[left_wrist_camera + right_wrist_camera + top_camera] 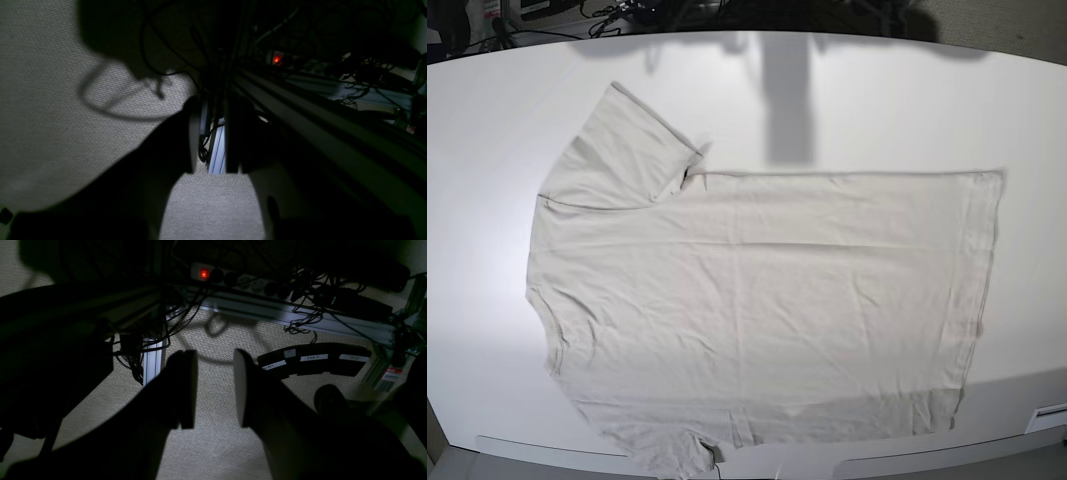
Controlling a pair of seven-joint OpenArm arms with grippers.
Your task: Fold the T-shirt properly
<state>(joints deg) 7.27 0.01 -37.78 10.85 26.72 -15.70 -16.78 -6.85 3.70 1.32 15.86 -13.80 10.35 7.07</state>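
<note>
Base view: T-shirt [757, 300] laid flat on tabletop [487, 130], near sleeve overhanging edge, slip risked; wrist views: both pincers seen parted, empty.

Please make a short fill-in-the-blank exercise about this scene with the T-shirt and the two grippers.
1. The T-shirt lies spread flat on the ___ table.
2. The collar points toward the ___ edge of the base view.
3. The right gripper has its jaws ___, holding nothing.

Missing words: white; left; open
</note>
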